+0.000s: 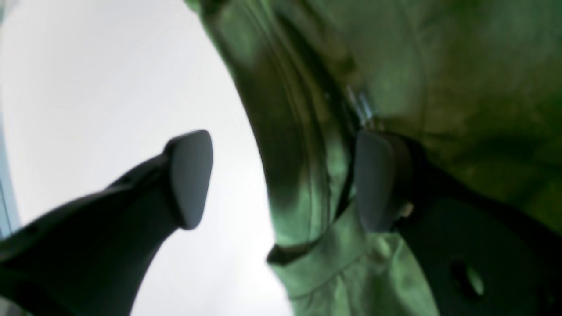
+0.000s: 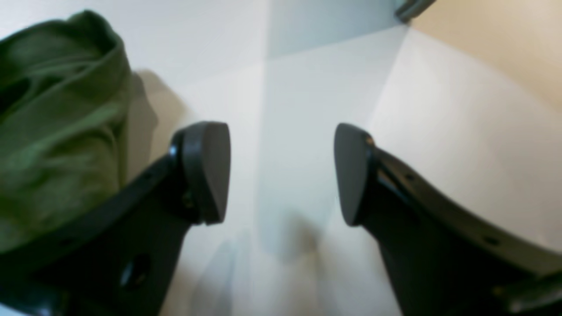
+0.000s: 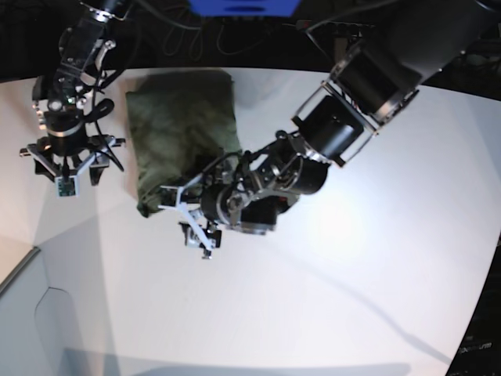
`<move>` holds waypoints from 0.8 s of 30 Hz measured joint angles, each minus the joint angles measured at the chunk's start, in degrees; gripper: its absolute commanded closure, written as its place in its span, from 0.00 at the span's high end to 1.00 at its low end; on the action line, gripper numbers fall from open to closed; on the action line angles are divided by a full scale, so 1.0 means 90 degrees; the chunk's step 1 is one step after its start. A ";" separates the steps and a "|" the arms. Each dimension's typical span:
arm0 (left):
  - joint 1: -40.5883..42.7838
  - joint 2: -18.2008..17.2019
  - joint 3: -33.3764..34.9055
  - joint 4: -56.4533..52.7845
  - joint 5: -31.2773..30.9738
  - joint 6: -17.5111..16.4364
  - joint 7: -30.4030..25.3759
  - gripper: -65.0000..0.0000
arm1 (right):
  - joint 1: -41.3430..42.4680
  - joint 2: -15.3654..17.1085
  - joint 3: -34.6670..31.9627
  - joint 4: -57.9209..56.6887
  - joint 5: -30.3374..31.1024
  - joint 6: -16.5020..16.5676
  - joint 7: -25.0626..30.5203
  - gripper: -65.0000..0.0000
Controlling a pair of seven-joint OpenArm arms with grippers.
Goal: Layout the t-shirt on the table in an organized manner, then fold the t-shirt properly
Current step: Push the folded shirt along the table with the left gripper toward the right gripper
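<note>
In the base view we see the t-shirt point(image 3: 182, 129) lying folded into a tall, narrow block on the table point(image 3: 376, 258), in the upper left part of the frame. Our left gripper point(image 3: 190, 211) sits at the shirt's lower end, near the frame's centre. In the left wrist view its fingers stand wide apart: one pad point(image 1: 189, 177) hangs over bare table at lower left, and the other pad point(image 1: 380, 180) lies against the green cloth at centre right; nothing is clamped between them. Our right gripper point(image 3: 69, 160) hovers at the far left of the base view, just beside the shirt's left edge. In the right wrist view its fingers are also spread, with only white table between them and the shirt bunched at the left edge.
</note>
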 measured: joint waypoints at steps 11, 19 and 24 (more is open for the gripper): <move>0.0318 -0.0012 -0.1666 0.1253 0.0019 0.0017 -0.0007 0.74 | -0.0945 -0.0185 -0.0080 0.0590 -0.0005 0.0002 -0.0022 0.57; 0.1583 0.0019 -0.4141 0.2771 -0.0029 0.0036 -0.0034 0.74 | -0.1362 -0.0187 -0.0403 0.0194 0.0027 -0.0002 0.0075 0.57; 0.2800 -0.0308 -0.5717 0.3407 0.0053 0.0039 0.0075 0.74 | -0.1460 -0.0177 -0.0432 -0.0284 0.0005 0.0002 0.0007 0.57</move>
